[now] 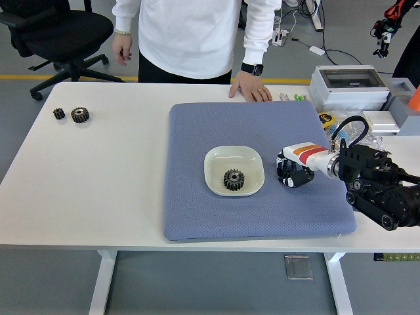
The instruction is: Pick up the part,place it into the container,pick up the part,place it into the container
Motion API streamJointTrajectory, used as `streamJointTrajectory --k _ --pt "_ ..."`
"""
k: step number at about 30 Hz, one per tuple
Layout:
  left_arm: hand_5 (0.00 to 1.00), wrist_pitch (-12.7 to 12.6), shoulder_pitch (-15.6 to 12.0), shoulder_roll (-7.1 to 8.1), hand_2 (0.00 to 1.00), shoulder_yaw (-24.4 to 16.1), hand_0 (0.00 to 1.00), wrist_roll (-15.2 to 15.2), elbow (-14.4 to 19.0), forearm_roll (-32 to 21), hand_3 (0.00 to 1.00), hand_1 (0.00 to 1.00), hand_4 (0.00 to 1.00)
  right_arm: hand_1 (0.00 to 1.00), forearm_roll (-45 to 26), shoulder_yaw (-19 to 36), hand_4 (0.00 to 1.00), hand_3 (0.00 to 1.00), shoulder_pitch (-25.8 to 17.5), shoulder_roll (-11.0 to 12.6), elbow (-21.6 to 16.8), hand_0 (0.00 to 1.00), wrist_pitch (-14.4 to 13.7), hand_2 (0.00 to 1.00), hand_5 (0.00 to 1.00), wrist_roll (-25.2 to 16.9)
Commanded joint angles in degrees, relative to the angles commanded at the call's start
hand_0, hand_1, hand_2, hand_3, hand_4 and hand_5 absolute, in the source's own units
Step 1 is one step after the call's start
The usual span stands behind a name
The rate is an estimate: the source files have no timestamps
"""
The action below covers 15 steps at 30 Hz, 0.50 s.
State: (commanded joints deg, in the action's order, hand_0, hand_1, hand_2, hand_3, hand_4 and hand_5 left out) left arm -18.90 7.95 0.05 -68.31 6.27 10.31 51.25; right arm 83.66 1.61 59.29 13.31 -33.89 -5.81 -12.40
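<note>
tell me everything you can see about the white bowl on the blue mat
The white bowl is a shallow, rounded-square dish, glossy like ceramic or plastic. It sits upright near the middle of the blue mat, which lies on the table. One dark toothed gear lies flat inside it, toward the near right. The right hand is beside it, not touching.

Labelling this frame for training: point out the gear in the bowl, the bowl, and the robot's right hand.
gear (233, 178), head view, its toothed centre.
bowl (216, 159), head view, bare inner wall.
right hand (291, 174), head view, curled fingers.
</note>
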Motion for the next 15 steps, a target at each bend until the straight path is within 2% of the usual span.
streamJointTrajectory --k 15 --pt "0.564 0.04 -0.05 0.11 0.659 -0.16 0.627 0.05 0.00 0.21 0.559 0.599 0.650 0.352 -0.16 0.79 0.608 0.466 0.15 0.68 -0.65 0.194 -0.14 0.464 0.265 0.29"
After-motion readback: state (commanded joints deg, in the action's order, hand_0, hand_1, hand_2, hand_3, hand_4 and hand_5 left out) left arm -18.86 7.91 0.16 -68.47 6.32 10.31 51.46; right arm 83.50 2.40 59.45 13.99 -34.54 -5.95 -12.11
